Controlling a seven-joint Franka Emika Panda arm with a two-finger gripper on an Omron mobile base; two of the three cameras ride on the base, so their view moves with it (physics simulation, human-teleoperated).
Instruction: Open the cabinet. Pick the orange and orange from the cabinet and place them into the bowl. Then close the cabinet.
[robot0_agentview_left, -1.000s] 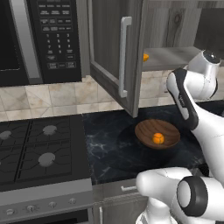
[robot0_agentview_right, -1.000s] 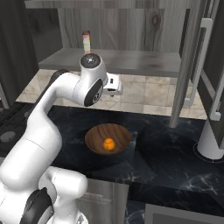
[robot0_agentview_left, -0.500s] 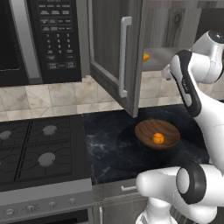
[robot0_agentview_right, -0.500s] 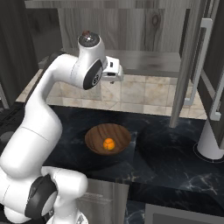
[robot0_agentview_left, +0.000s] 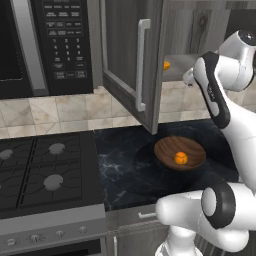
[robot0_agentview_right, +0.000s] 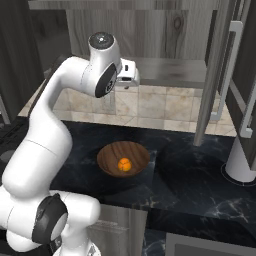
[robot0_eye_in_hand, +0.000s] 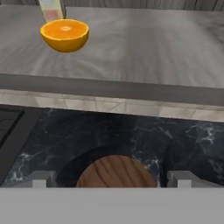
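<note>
Cabinet (robot0_agentview_left: 127, 60) doors stand open. One orange (robot0_agentview_left: 181, 158) already lies in the bowl (robot0_agentview_left: 165, 148), centre-right of the left base view, on the dark counter (robot0_agentview_left: 122, 165).

Second orange (robot0_eye_in_hand: 64, 34) sits on the cabinet shelf (robot0_eye_in_hand: 144, 48), upper left of the hand view, just in front of a small carton (robot0_eye_in_hand: 51, 8). It looks like a half fruit, cut face up.

Gripper (robot0_eye_in_hand: 110, 178) at the bottom edge of the hand view: jaws wide apart, nothing between them. It hangs above the bowl, at about shelf level.

Key relation: the orange lies to the left of the gripper's line, further in; judged next move is forward and leftward.

Left base view shows only an orange sliver behind the door edge. In the right base view the arm covers that part of the shelf.
</note>
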